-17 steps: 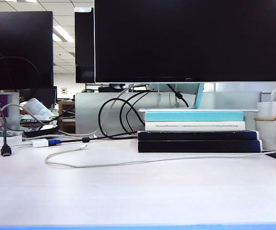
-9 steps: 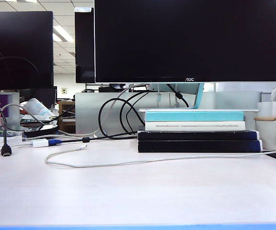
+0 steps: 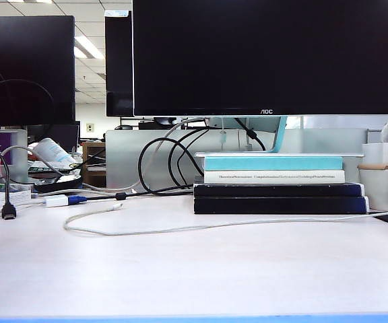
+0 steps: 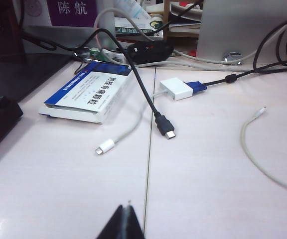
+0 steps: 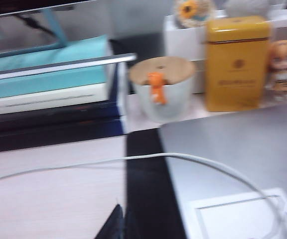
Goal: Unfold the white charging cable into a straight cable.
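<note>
White charging cable [image 3: 201, 227] lies slack across the tabletop, nearly straight, one end [image 4: 261, 109] hooked back.

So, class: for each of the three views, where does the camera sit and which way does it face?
Exterior view: low at the desk's front edge, facing the monitor; no arm shows.
Left wrist view: above the shut left end effector, facing the white adapter.
Right wrist view: above the shut right end effector, facing the cup.
All three share the white charging cable.
</note>
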### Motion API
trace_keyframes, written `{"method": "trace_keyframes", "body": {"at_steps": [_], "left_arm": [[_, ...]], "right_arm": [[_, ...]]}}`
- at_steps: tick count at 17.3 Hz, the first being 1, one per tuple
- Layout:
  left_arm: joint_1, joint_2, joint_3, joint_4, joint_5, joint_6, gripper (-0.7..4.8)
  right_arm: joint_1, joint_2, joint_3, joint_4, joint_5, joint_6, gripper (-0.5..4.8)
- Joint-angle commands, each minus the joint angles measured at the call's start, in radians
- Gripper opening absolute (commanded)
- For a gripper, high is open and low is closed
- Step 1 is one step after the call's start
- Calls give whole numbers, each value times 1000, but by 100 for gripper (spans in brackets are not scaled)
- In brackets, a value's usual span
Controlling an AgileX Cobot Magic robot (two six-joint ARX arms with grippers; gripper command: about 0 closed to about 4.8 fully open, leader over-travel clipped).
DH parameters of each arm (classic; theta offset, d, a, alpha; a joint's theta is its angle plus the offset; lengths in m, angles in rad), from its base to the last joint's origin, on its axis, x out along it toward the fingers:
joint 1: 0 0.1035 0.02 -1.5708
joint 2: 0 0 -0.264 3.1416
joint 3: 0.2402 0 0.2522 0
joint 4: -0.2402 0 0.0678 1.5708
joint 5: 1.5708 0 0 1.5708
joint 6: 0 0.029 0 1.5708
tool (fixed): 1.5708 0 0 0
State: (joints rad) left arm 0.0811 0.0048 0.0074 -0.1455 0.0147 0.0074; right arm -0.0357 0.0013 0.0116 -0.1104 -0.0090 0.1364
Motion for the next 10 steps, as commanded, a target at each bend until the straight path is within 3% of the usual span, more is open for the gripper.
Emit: {"method": "trace_keyframes", "body": {"at_steps": [1,2,10], "left_arm": [[0,-3,0,-19,52,16,-5],[0,-3,0,-26,49,14,-5],[2,-3,0,-32,50,0,-5]], "right_arm": [[0,-1,-6,17,-16,100,-1],[0,0,-6,-12,-23,156,-1],[-1,-1,-6,9,-18,155,-1]]}}
